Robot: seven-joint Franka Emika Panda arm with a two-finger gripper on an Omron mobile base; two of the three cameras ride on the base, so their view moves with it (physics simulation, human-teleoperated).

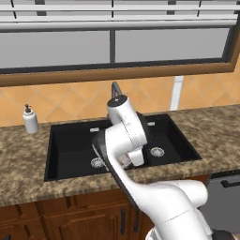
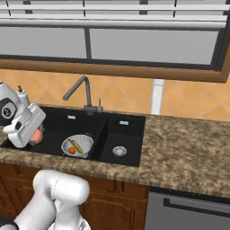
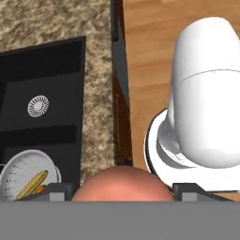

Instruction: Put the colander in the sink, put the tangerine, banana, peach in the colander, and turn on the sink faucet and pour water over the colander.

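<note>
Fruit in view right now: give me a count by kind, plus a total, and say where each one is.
Tangerine: 1, in the colander
Banana: 1, in the colander
Peach: 1, between the fingers of the gripper, in front of the sink
Total: 3 fruits

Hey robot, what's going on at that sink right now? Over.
Claw shut on peach. Colander in sink, banana and tangerine inside. Nothing blocking the colander.
</note>
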